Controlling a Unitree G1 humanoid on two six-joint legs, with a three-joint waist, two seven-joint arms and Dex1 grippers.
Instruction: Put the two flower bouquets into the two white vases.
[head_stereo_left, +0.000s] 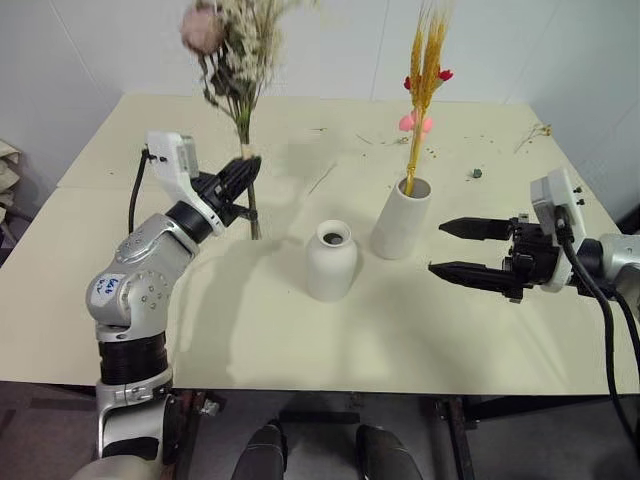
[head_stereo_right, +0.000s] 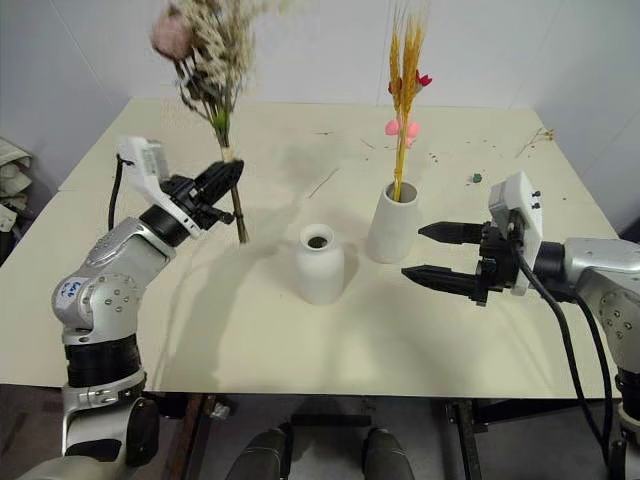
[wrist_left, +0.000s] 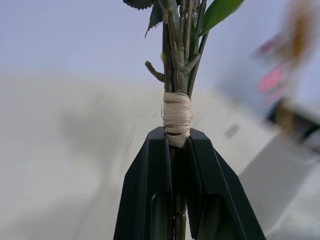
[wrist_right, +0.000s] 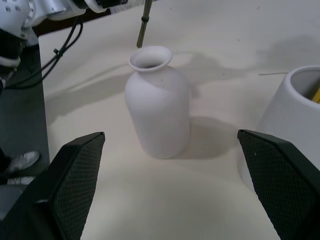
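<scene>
Your left claw (head_stereo_left: 243, 172) is clenched on the rose bouquet (head_stereo_left: 234, 60) just below its twine wrap, holding it upright above the table (head_stereo_left: 300, 340). It looks light and top-heavy, with stiff stems, so keep that low hold for the narrow-necked vase (head_stereo_left: 331, 262). Your right claw (head_stereo_left: 458, 247) hangs spread wide, grasping nothing.

Left gripper (head_stereo_left: 243, 172) fingers clamp rose bouquet (head_stereo_left: 232, 62) upright.

Matt white ceramic vases (head_stereo_left: 331, 262), smooth matt table (head_stereo_left: 300, 340), textured blk plastic tool pads (wrist_right: 280, 175).

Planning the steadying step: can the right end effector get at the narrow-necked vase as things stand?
Probably yes. The right end effector is open and faces the narrow-necked vase over bare table; the cylinder vase stands just beside that path.
</scene>
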